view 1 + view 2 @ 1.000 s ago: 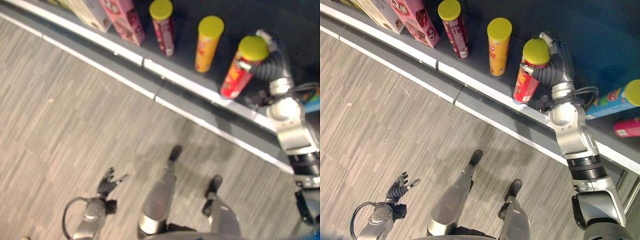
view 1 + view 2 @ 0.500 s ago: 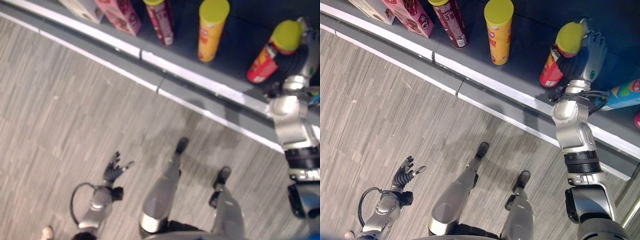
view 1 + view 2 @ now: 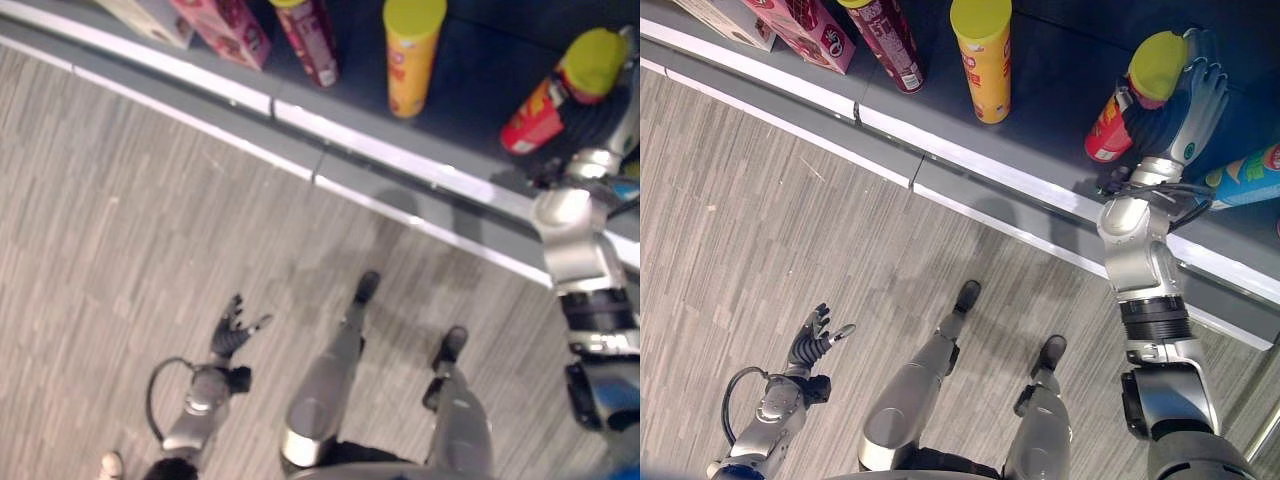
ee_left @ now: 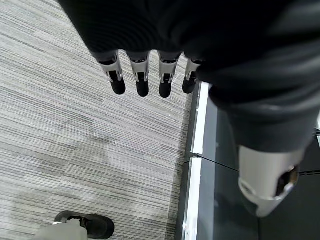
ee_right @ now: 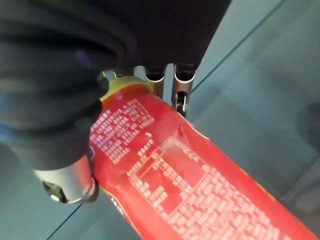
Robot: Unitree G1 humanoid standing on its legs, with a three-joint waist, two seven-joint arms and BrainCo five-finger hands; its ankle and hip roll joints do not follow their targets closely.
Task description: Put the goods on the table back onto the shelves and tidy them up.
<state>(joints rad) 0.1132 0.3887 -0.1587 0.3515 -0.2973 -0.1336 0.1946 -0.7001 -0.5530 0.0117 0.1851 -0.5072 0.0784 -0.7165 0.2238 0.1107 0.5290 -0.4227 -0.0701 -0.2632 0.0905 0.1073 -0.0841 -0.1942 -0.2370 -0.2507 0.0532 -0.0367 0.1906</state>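
On the shelf (image 3: 970, 165), we log:
Red can (image 3: 1118, 118): tilted, near the front edge, clamped in our right robot hand (image 3: 1185, 105).
Yellow can (image 3: 983, 55): upright, well apart.
Left robot hand (image 3: 818, 340): fingers spread, over bare floor (image 3: 760, 220).

There are four tall cans with yellow lids: a dark red can (image 3: 883, 42), a yellow can (image 3: 984, 55), a red can (image 3: 1130, 98) and a blue can (image 3: 1246, 176). There are two boxes: a pink box (image 3: 806, 29) and a pale box (image 3: 725, 22).
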